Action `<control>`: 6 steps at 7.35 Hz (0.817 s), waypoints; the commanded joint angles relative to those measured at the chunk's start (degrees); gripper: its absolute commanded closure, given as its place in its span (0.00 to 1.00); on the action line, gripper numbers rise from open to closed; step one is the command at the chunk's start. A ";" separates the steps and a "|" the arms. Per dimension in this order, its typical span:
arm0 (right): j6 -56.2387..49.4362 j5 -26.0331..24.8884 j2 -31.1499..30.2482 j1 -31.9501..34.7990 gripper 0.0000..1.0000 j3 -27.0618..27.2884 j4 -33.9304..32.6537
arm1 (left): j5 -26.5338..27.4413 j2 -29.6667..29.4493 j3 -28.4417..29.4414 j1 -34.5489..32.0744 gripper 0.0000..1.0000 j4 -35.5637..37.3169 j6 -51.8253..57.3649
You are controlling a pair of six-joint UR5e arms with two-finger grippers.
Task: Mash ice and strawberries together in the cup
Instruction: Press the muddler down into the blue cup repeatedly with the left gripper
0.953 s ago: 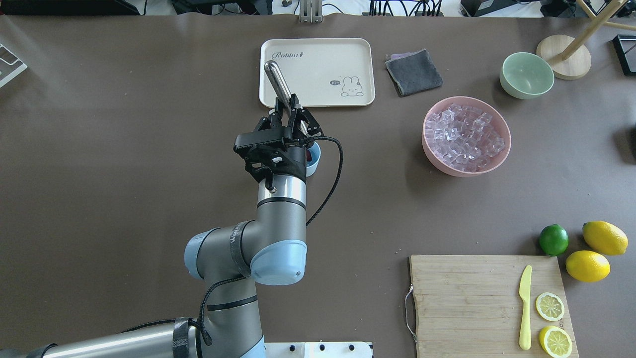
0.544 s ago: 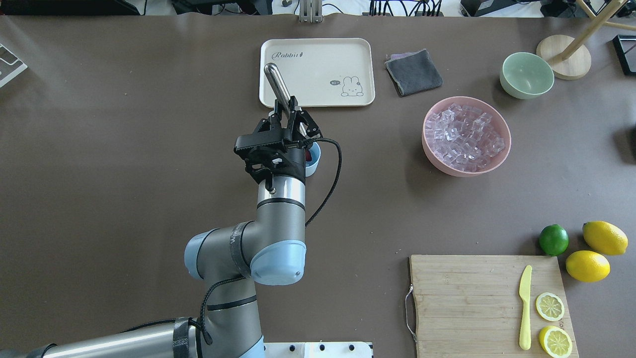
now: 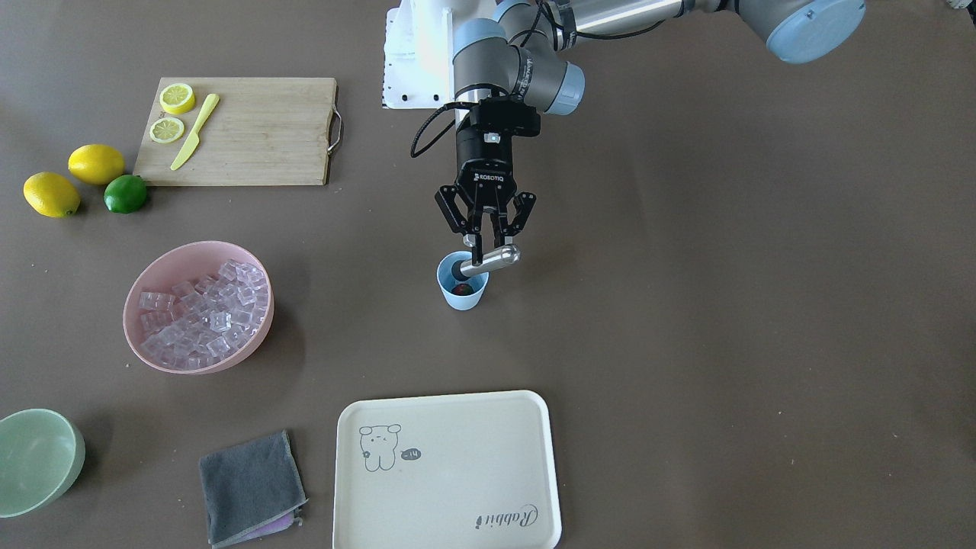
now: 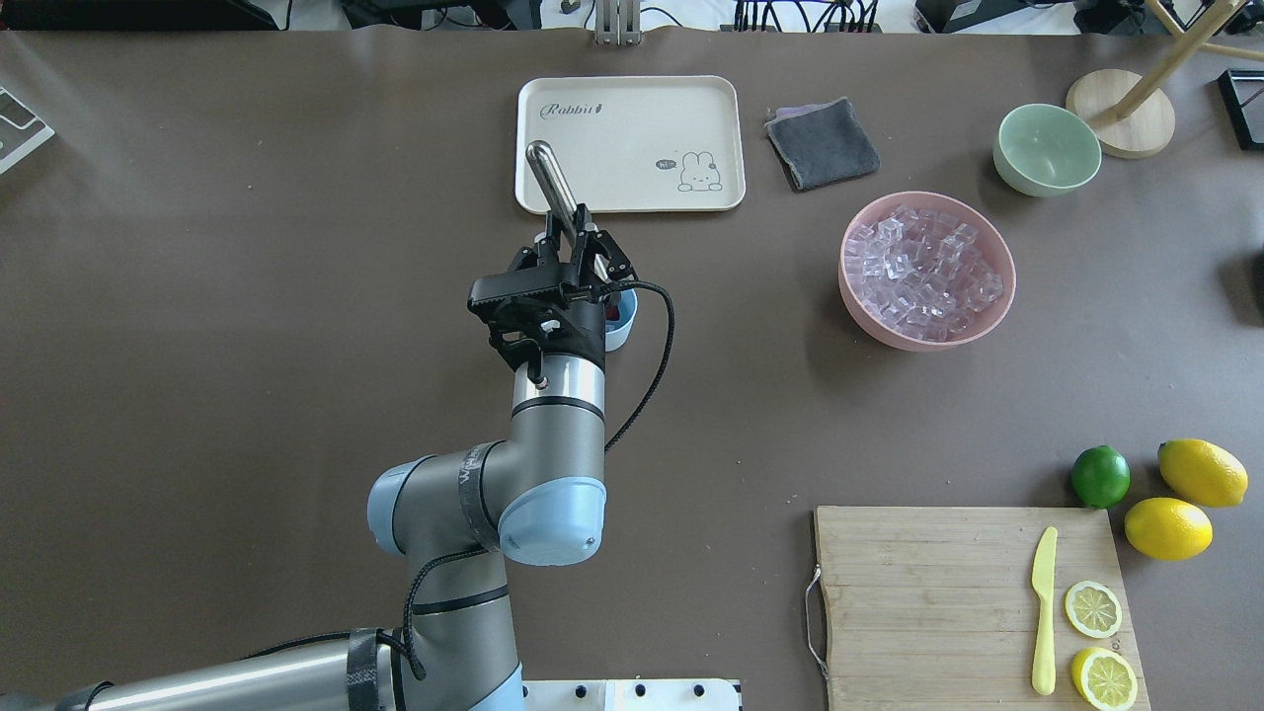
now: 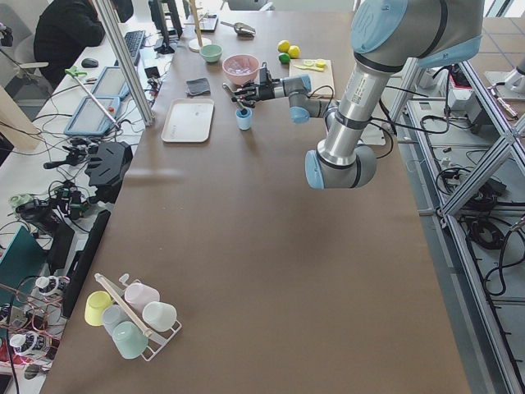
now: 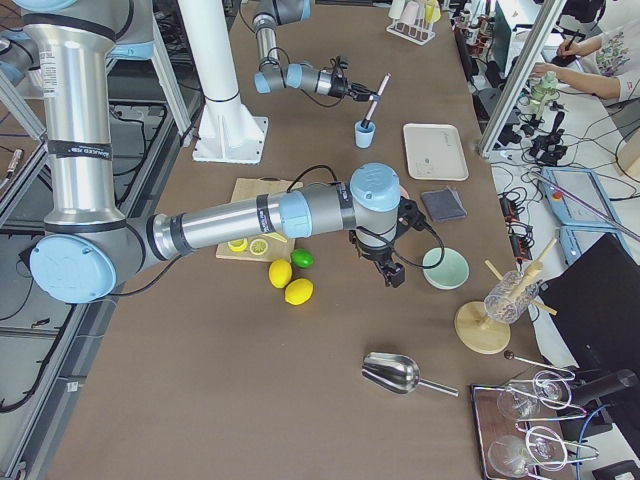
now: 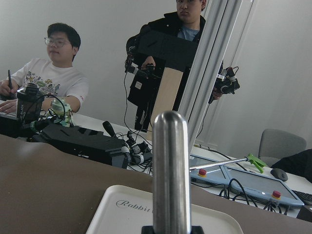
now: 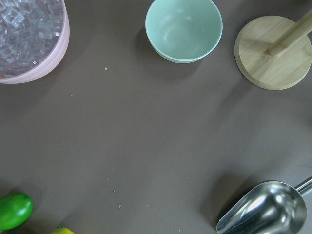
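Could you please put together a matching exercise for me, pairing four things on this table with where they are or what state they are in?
Things:
1. cup
2. pink bowl
3. yellow knife
4. metal muddler

Places or states:
A. lies on the cutting board, beside two lemon slices
B. clamped in the left hand
C. piled with ice
D. has a strawberry inside

Pairs: 1-D, 2-C, 3-A, 4-B
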 commanded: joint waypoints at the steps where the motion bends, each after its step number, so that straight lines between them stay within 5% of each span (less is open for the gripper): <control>1: 0.00 -0.08 -0.12 -0.01 0.03 0.16 0.03 | -1.10 0.50 0.35 0.35 1.00 0.07 -0.84; 6: 0.00 0.00 -0.73 0.17 0.03 0.25 0.11 | -1.01 -0.20 -5.10 -1.14 1.00 0.08 2.32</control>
